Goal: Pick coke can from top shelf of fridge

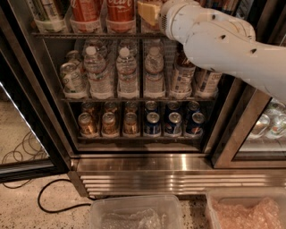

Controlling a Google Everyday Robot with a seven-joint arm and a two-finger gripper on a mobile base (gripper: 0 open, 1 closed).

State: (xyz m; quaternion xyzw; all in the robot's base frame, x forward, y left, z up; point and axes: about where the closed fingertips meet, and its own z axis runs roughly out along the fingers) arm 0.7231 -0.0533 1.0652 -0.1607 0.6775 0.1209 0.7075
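The fridge (147, 176) stands open with a dark interior and a ribbed steel base. On the top shelf (53, 35), a wire rack along the upper edge, stand three red coke cans in a row, the right-hand one partly hidden by my gripper. All are cut off by the top of the view. My gripper (149, 12), a tan piece at the end of the white arm (214, 40), is at top-shelf height in front of the right-hand coke can. Whether it touches the can is not visible.
Water bottles (126, 74) fill the middle rack. Small gold cans (109, 123) and blue cans (173, 123) fill the lower rack. Two clear plastic bins (134, 214) (246, 210) sit on the floor in front. A black cable (53, 197) lies at left. A neighbouring cooler (268, 125) is at right.
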